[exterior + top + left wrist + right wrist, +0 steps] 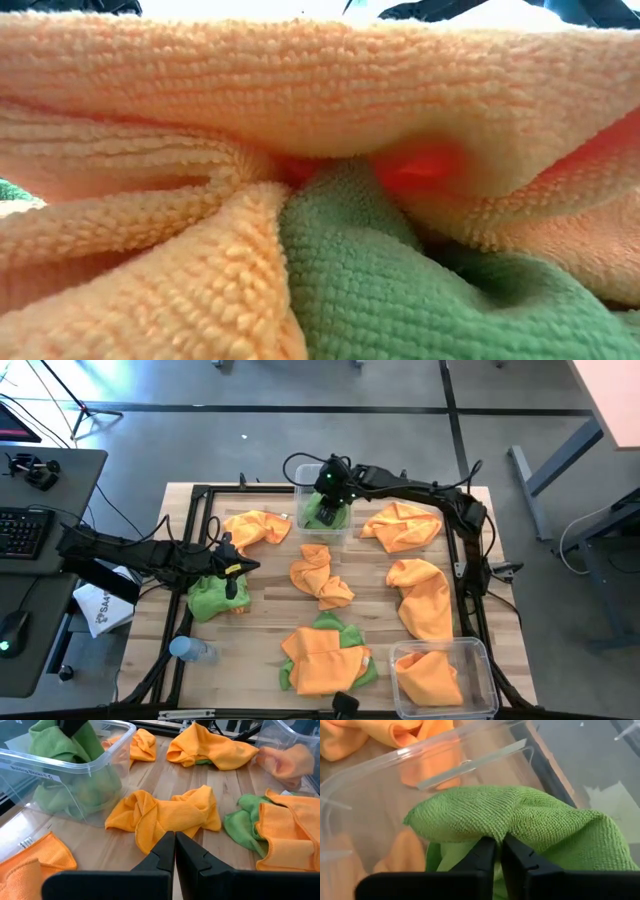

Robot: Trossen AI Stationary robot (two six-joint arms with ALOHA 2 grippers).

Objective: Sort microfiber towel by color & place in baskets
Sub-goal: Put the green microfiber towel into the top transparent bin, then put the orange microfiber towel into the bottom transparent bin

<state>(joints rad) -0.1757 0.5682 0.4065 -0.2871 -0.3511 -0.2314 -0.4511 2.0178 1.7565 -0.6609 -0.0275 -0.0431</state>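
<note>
Several orange towels [418, 595] and some lime green ones lie on the wooden table. A clear basket [298, 488] at the far middle holds a green towel [325, 513]. My right gripper [331, 490] is above it, shut on that towel. A second clear basket [478, 650] at the near right holds an orange towel [428, 678]. My left gripper [232, 567] is shut and empty, with no cloth between its fingers in the left wrist view [175, 847]. It is over the left side, well above the table, by a green towel [210, 600] that lies there. My right gripper pinches a raised fold [492, 827] at the top of the green towel between its two fingers, pointing down from above into the basket. The towel [75, 765] hangs below the fingers inside the basket walls, with its lower part bunched on the basket floor.
A twisted orange towel [165, 812] lies mid-table, and an orange-over-green pile [325, 655] lies at the near edge and fills the low view [300, 120]. A blue-capped bottle [190, 650] lies near left. A dark frame [205, 490] edges the table. A white bag [100, 610] sits off the left.
</note>
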